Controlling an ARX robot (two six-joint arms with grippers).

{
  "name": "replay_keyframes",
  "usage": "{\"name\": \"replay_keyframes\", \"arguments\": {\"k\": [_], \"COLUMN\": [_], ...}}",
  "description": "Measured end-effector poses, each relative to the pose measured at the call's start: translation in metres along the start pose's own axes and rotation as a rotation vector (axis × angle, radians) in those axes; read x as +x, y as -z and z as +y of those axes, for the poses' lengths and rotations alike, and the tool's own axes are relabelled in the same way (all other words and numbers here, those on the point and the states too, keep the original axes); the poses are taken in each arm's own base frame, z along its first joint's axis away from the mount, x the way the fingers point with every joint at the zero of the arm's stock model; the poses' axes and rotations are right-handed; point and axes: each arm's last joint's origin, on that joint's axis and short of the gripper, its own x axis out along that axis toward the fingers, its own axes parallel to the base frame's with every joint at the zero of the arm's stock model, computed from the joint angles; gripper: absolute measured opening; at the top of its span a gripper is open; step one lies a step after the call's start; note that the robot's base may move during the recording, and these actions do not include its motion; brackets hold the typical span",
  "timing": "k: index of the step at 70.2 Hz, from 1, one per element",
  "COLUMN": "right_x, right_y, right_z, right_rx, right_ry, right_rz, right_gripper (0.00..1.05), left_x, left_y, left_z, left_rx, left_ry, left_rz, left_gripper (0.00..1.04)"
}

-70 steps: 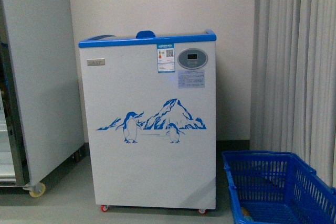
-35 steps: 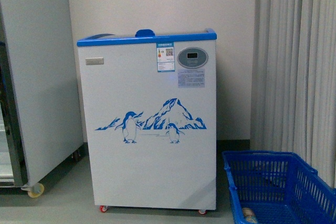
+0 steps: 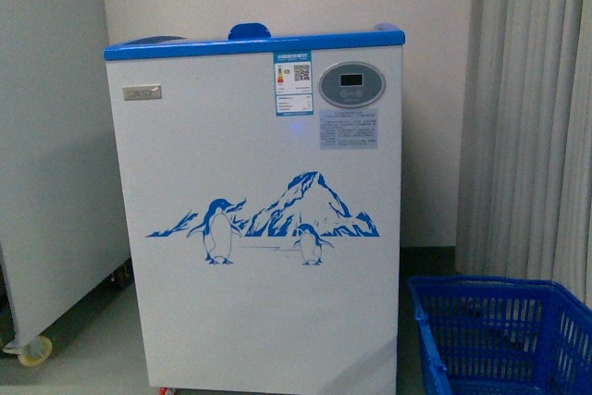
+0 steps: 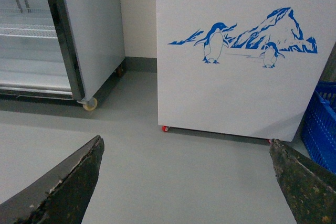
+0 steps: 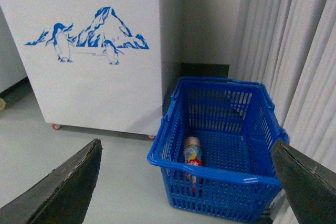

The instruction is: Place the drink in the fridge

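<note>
The left hand [image 4: 185, 140] shows two dark, wedge-shaped fingers [image 4: 68, 192]. They are brownish-black and taper to blunt tips, and their inner edges are scuffed and chipped with pale flecks. The right hand [image 5: 186, 141] has the same tapering shape, its surfaces matte grey-brown and less worn.

White chest freezer with a blue top rim [image 3: 254, 228]: stands upright on small red castors, back to a pale wall. Carries a blue decal of 2 penguins and a mountain on its front, plus a sticker and a grey oval display near the top. Clear plastic bottle with a blue, yellow and red label [image 5: 192, 155]: rests inside a blue mesh basket [image 5: 231, 176] on the floor near the freezer's corner, close to 1 basket wall; tilt unclear.
</note>
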Motion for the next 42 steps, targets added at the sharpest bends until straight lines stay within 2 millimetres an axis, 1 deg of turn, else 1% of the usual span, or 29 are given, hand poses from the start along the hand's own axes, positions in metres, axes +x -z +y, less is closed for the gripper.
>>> {"name": "replay_keyframes", "arguments": {"k": [42], "right_x": [0.0000], "right_y": [0.0000], "right_z": [0.0000], "right_rx": [0.000], "right_ry": [0.000], "right_rz": [0.000], "right_gripper": [0.97], "left_x": [0.0000], "left_y": [0.0000], "left_z": [0.0000], "left_rx": [0.000], "left_ry": [0.000], "left_rz": [0.000], "left_gripper": [0.97]}}
